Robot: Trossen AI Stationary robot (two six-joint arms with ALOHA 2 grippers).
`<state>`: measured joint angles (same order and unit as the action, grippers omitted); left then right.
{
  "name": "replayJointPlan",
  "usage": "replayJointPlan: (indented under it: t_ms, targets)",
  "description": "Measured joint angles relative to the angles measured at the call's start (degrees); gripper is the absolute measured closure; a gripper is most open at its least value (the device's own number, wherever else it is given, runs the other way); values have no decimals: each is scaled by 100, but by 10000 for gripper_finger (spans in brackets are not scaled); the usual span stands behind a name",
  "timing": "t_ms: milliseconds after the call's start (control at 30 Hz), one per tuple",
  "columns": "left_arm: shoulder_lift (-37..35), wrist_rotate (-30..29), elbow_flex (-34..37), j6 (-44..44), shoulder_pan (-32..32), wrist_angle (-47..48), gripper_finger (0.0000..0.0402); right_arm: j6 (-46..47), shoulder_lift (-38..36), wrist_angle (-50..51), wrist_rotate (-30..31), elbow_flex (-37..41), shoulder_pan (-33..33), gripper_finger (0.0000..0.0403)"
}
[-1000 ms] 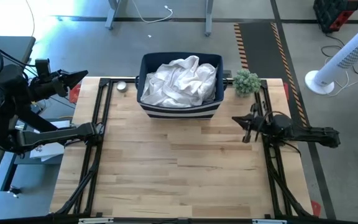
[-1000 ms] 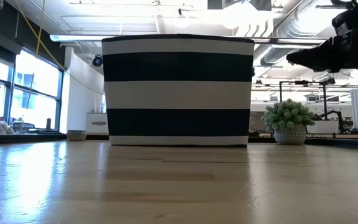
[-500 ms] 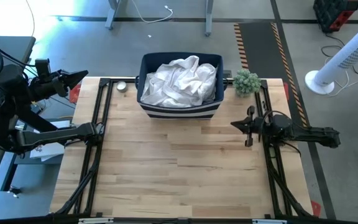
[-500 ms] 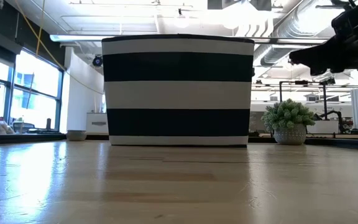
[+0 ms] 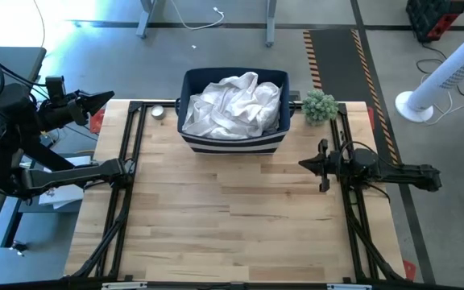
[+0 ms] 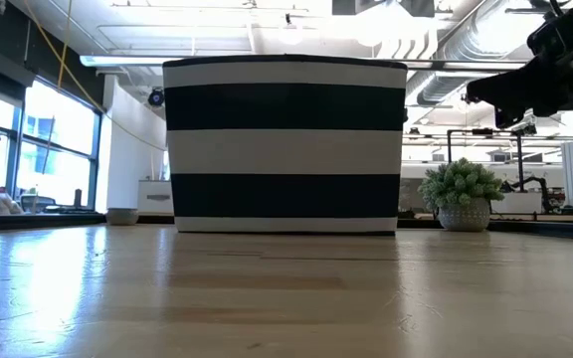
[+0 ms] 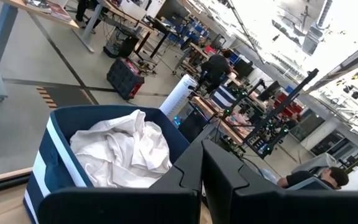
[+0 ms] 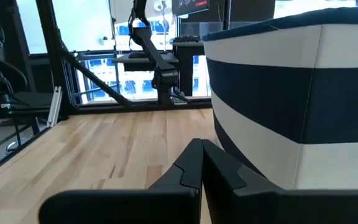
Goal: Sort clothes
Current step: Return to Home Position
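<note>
One striped bin [image 5: 234, 143] at the surface's [image 5: 216, 217] far edge hid all but the top white clothes [image 5: 232, 105]; a plant [image 5: 319, 105] stood just right. Left fingers [image 7: 188, 171], beyond the left edge, and right fingers [image 8: 190, 167] were pressed together, empty.

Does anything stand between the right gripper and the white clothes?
Only a wall of the striped bin: the white clothes lie inside it, and the right gripper hangs beside it over the table. The left gripper waits off the table's left edge.
</note>
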<state>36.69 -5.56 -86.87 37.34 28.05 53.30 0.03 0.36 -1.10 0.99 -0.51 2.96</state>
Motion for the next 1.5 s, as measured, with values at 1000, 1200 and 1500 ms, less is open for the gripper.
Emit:
replayJointPlan:
  t_ms: [1000, 1200, 1500]
  targets:
    - [486, -351, 969, -150, -479, -2363, 398, 0, 2, -8, 0, 2, 2, 402]
    - [654, -606, 3541, -576, -1342, -6604, 398, 0, 2, -9, 0, 4, 2, 402]
    - [109, -861, 6496, -1126, -2031, -9657, 398, 0, 2, -9, 1, 4, 2, 402]
